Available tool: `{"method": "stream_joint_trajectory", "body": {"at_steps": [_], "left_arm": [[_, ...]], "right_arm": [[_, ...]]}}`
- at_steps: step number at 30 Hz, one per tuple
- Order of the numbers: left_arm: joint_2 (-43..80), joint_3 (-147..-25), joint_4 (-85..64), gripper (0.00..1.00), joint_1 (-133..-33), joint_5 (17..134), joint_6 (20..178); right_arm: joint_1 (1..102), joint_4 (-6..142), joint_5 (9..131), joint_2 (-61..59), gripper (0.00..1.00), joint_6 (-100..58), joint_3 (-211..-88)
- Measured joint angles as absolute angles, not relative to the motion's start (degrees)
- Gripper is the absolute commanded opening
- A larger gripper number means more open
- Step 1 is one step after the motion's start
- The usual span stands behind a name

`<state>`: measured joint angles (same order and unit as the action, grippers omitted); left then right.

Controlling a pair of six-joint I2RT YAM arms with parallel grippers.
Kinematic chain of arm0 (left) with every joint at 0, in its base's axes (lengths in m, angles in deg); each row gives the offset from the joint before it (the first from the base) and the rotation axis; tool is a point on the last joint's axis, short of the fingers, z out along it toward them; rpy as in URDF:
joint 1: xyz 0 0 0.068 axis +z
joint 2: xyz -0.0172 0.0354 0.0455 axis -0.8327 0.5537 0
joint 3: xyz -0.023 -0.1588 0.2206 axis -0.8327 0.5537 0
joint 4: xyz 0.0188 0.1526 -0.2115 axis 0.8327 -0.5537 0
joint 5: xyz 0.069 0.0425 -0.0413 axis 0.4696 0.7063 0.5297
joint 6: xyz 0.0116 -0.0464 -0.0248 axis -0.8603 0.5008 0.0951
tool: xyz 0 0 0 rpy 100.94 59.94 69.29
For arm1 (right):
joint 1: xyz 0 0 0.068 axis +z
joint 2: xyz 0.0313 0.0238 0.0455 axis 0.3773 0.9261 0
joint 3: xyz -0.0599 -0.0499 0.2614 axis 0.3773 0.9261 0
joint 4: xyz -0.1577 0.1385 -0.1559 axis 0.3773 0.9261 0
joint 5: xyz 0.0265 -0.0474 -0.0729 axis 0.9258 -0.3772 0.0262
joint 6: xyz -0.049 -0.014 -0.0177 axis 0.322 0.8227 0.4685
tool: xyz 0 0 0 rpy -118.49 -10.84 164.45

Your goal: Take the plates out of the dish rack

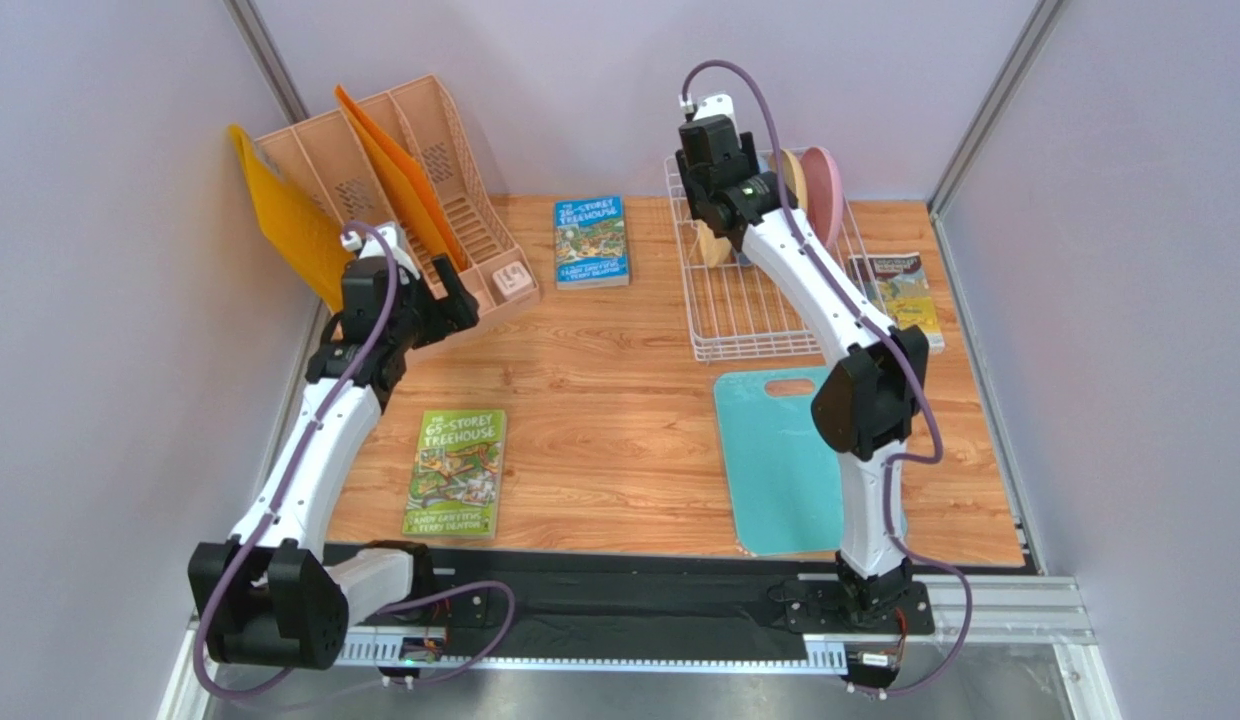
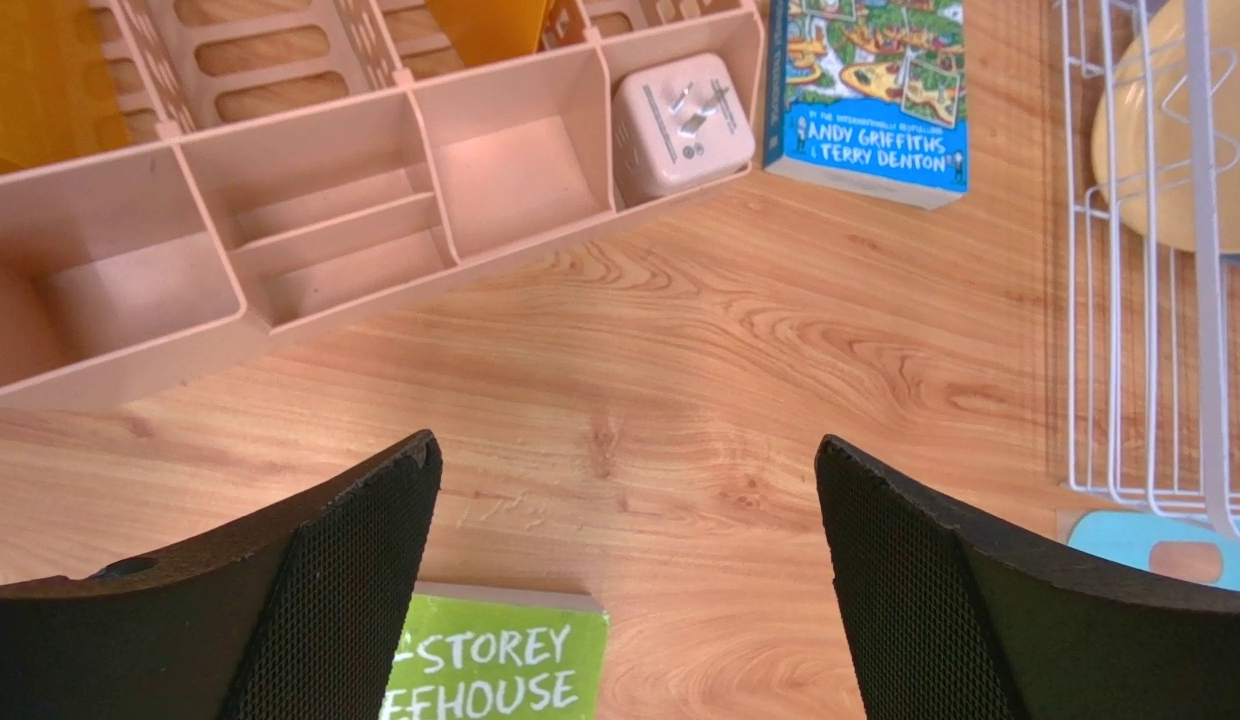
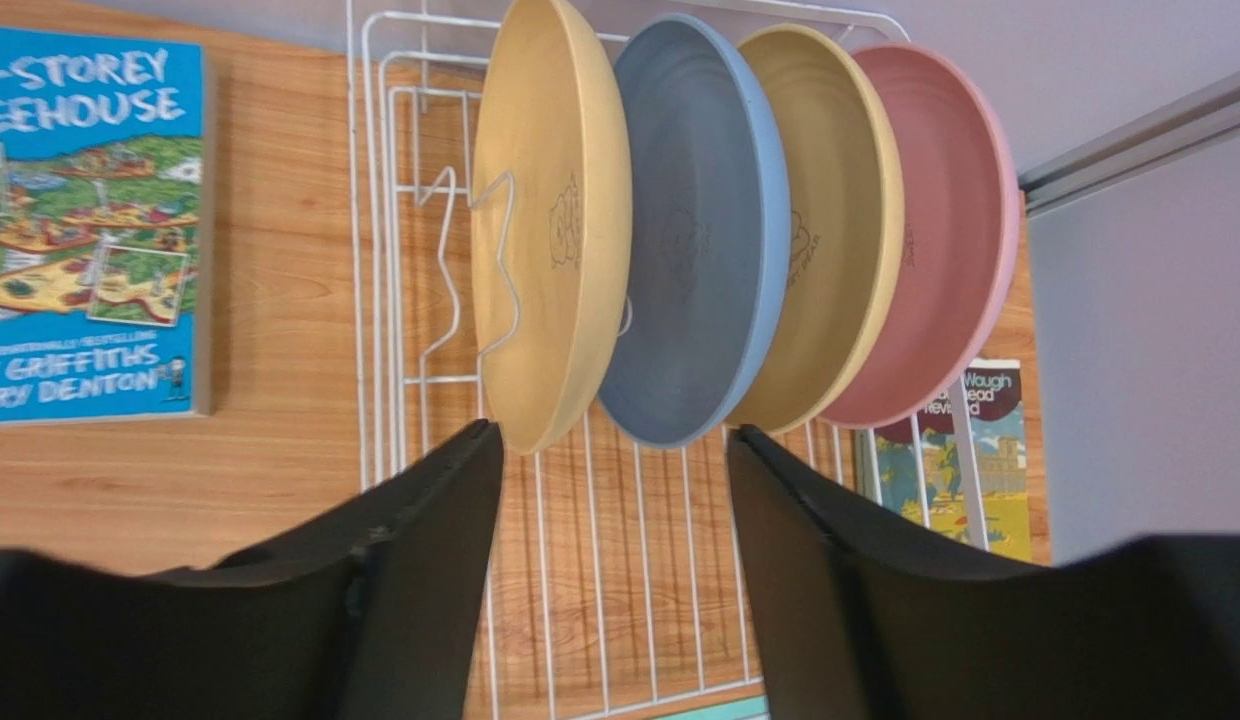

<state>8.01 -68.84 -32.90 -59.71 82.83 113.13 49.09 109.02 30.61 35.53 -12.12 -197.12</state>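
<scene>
Right jaws: were spread and empty, with the right gripper (image 3: 611,450) just before the plates (image 3: 701,225).
Left jaws: were spread and empty; the left gripper (image 2: 626,450) hung over the table (image 2: 656,345) near the peach organizer (image 2: 356,210).
Plates: all four stood on edge in the dish rack (image 3: 374,225).

blue book (image 3: 85,225): "-STOREY", "EEHOUSE", "GRIFFITHS", "DENTON"; left of the right pincer (image 3: 611,578)
green book (image 2: 499,672): "-STOREY", "EEHOUSE"; between the left pincer (image 2: 626,585) fingers, title cut off
third book (image 3: 964,450): "Waugh", rest unclear; right of the right pincer
plates (image 3: 686,240): centre marks not legible
</scene>
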Motion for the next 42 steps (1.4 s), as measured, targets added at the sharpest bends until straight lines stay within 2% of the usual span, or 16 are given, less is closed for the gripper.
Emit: {"method": "stream_joint_trajectory", "body": {"at_steps": [9,18,19,20,21,22,24,25,27,35,42], "left_arm": [[9.9,-67.3,-29.9,0.99,-59.7,81.0,112.7],[9.9,-67.0,-27.8,0.97,-59.7,80.5,112.0],[9.8,-66.8,-27.5,0.97,-59.7,80.5,111.9],[9.8,-66.6,-27.2,0.96,-59.7,80.3,111.8],[9.8,-66.4,-27.0,0.96,-59.7,80.2,111.6],[9.8,-66.2,-26.9,0.95,-59.7,80.1,111.6],[9.8,-65.9,-26.7,0.95,-59.7,79.8,111.4],[9.8,-65.8,-26.7,0.95,-59.7,79.7,111.3],[9.8,-65.7,-26.6,0.95,-59.7,79.6,111.3],[9.8,-65.6,-26.5,0.92,-59.7,79.5,111.1],[9.8,-65.6,-26.5,0.93,-59.7,79.6,111.1]], "right_arm": [[48.6,107.5,27.8,45.3,0.59,-9.7,-202.2],[47.0,105.2,25.9,49.0,0.54,-8.3,-205.7],[46.7,105.0,25.9,49.2,0.52,-8.3,-205.7],[46.4,104.9,25.9,49.5,0.42,-8.2,-205.7],[46.1,104.8,25.9,49.9,0.39,-8.1,-205.7],[45.9,104.7,26.0,50.1,0.28,-7.9,-205.7],[45.5,104.3,26.4,50.7,0.22,-8.1,-205.7],[45.5,104.0,26.7,51.0,0.12,-8.1,-205.7],[45.5,103.8,26.5,51.1,0.00,-7.7,-205.7],[45.8,102.5,22.8,51.1,0.00,-6.3,-205.6],[49.3,94.3,10.6,51.1,0.00,2.6,-203.7]]}}
